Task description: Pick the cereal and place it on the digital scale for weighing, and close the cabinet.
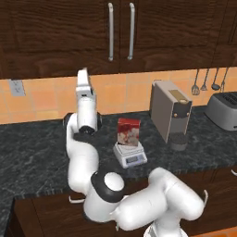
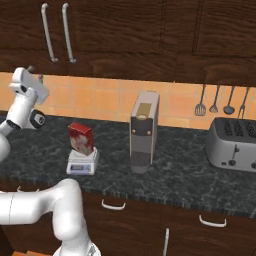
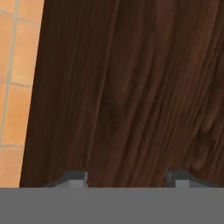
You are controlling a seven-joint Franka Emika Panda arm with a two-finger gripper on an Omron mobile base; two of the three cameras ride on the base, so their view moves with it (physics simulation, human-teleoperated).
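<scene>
One cereal (image 1: 129,132) on scale (image 1: 130,155), below jaws

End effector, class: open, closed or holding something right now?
End effector: open, holding nothing; fingertips apart before the cabinet.

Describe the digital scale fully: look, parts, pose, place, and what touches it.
The digital scale is a small white-grey square unit with a flat top plate and a sloped front display panel. It sits level on the dark speckled counter, left of the grey coffee machine. The cereal stands upright on its plate. Nothing else touches it.
</scene>
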